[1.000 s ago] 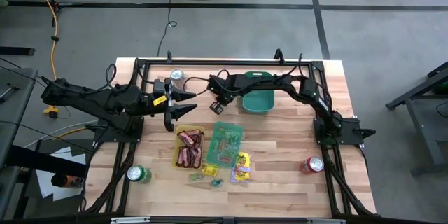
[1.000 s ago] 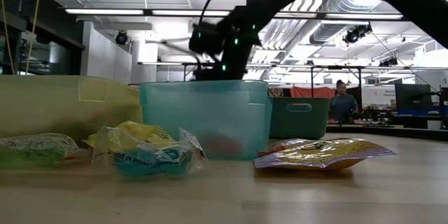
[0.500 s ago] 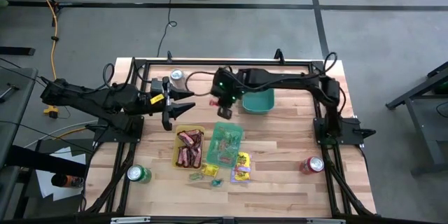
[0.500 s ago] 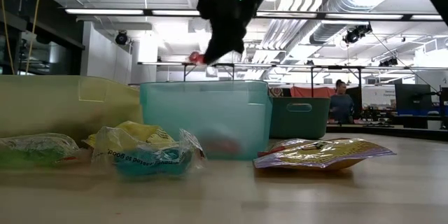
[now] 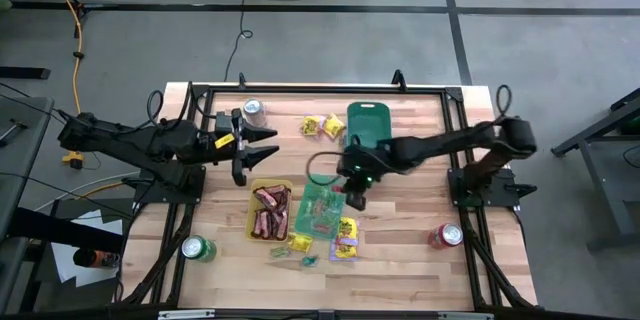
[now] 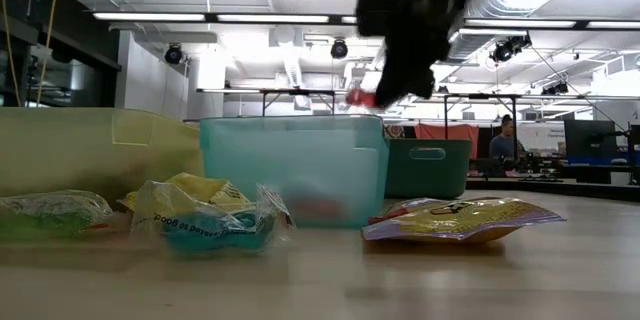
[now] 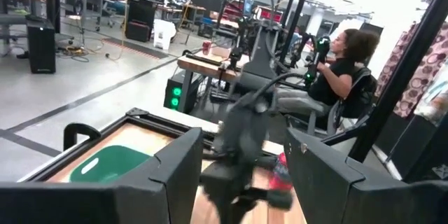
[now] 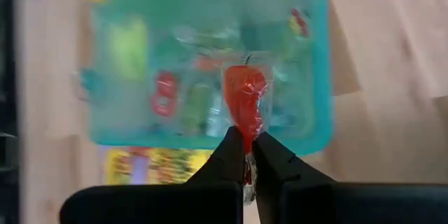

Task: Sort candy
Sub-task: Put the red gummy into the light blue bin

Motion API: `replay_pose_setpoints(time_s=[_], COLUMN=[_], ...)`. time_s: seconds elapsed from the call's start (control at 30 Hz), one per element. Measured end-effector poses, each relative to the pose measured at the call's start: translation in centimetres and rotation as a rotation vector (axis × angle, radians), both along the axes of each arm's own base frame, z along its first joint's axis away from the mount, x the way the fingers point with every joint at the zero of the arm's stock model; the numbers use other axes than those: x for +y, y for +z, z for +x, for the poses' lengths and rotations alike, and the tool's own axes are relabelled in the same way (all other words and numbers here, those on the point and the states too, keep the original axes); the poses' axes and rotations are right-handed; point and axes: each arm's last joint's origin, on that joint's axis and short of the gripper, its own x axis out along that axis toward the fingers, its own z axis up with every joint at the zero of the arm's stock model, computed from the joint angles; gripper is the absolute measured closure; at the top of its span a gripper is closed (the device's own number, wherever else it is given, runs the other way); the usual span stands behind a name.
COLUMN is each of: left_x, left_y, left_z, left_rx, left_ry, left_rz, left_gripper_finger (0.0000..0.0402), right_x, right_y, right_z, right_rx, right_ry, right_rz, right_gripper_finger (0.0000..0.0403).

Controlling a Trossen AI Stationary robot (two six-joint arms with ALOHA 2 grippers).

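My right gripper (image 5: 355, 197) hangs over the right end of the teal tray (image 5: 322, 206), shut on a small red wrapped candy (image 8: 245, 96). In the low view this candy (image 6: 362, 98) shows just above the teal tray's rim (image 6: 290, 120). The tray holds several small pale and red pieces. Red-brown bars (image 5: 270, 212) lie in the yellow tray (image 5: 252, 222) beside it. Yellow packets lie on the far part of the table (image 5: 322, 127) and near the teal tray (image 5: 346, 239). My left gripper (image 5: 258, 146) waits open at the table's left, level, above the yellow tray's far end. My right gripper pinches the red candy by its wrapper end (image 8: 246, 142) between its two fingertips (image 8: 231, 147). The fingers slant down from the table's right side. The candy's red body sticks out ahead of the fingertips, lifted clear above the teal tray.
A dark green bin (image 5: 370, 128) stands at the far middle. Drink cans stand at the far left (image 5: 253, 110), near left (image 5: 198, 250) and near right (image 5: 446, 236). Small loose pieces (image 5: 290, 252) lie near the trays' front. A person (image 7: 343, 70) sits beyond the table.
My right gripper has swung from the far side, left of the dark green bin, toward the table's near and right side, rising and tipping, and carries the red candy over the teal tray. The yellow packets at the far side, earlier under the arm, now show.
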Motion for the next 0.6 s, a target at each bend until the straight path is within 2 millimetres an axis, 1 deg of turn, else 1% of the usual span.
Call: replay_pose_setpoints(time_s=[0.13,0.27,0.33,0.5,0.6], left_x=[0.4,0.8,1.0,1.1,1.1], left_y=[0.0,0.0,0.0,-0.4,-0.7], left_z=[0.1,0.1,0.1,0.7,1.2], left_rx=[0.001,-0.006,-0.014,-0.011,0.003], left_ry=[0.02,0.042,0.051,0.064,0.064], left_rz=[-0.001,-0.03,-0.066,-0.137,-0.168], left_gripper_finger=[0.0213,0.0213,0.0213,0.0213,0.0213], right_x=[1.0,1.8,2.3,3.5,4.2], right_y=[0.8,1.5,1.5,0.6,-0.4], right_z=[-1.3,-1.1,-0.7,0.5,1.0], right_rx=[-0.171,-0.338,-0.366,-0.394,-0.386], right_ry=[-0.017,0.043,0.083,0.142,0.155], right_rz=[0.045,0.029,0.009,-0.016,-0.023], right_gripper_finger=[0.0402,0.0402,0.0402,0.0402,0.0402])
